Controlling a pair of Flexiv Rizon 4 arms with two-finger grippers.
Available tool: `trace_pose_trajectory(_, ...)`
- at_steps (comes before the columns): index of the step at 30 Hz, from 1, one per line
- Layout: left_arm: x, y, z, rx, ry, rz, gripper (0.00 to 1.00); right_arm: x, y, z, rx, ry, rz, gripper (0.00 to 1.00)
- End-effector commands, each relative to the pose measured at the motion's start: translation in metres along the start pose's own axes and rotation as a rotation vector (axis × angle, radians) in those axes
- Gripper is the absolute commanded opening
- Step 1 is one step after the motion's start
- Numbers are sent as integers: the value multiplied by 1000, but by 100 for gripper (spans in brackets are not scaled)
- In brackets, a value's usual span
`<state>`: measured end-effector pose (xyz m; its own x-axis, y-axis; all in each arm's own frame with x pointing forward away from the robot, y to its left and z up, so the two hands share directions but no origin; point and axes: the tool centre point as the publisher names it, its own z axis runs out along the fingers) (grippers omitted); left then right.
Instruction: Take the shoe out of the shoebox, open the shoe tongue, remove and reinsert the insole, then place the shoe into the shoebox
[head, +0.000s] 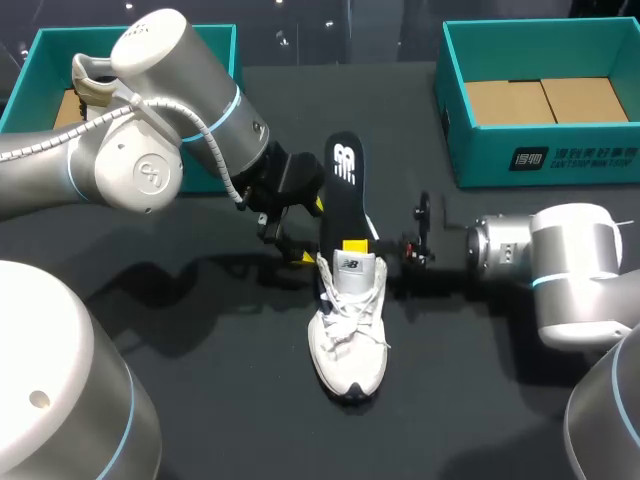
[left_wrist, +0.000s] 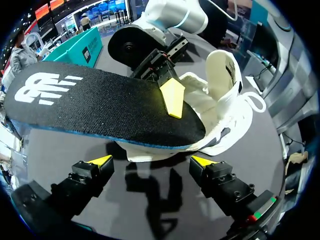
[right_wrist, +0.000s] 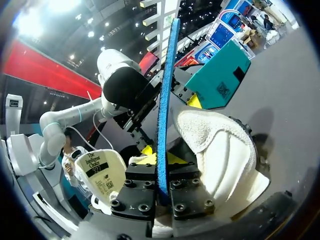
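Black cloth covered the table (head: 480, 400), on which two teal shoeboxes stood at the far corners, one by the left arm (head: 30, 75) and one by the right (head: 490, 165). The white shoe (head: 347, 340) was set well apart from both, at the middle, toe toward the robot, its tongue lifted. The black insole (head: 343, 190) was seen held over the shoe's mouth, its lower end still outside.

The insole was pinched by the right gripper (right_wrist: 162, 172), flat between both fingers. The left gripper (left_wrist: 151, 162) was held just beside the shoe with fingers spread, touching nothing.

The insole step was judged half done. It would be done best with the insole kept in line with the shoe's length, and with the shoe steadied by the left gripper so that it is not dragged or tipped.
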<state>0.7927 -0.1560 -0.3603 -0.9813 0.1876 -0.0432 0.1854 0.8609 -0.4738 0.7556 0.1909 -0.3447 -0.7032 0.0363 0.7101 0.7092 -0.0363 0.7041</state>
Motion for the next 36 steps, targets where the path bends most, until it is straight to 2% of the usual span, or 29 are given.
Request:
trace_pose_trajectory(1, 0, 0, 0, -2, -1, 1, 100, 4, -18, -3, -12, -17, 5, 0)
trace_pose_trajectory(9, 0, 0, 0, -2, -1, 1, 100, 11, -12, -3, -17, -12, -35, 0)
trace_pose_trajectory(10, 0, 0, 0, -2, -1, 1, 100, 11, -10, -2, -15, -9, -40, 2)
trace_pose_trajectory(14, 0, 0, 0, -2, -1, 1, 100, 11, -7, -1, -7, 4, -51, 26)
trace_pose_trajectory(15, 0, 0, 0, -2, -1, 1, 100, 10, -7, -1, -6, 7, -53, 27)
trace_pose_trajectory(25, 0, 0, 0, -2, -1, 1, 100, 11, 2, -1, 17, 15, -93, 32)
trace_pose_trajectory(36, 0, 0, 0, -2, -1, 1, 100, 14, 11, 0, 32, 11, -127, 32)
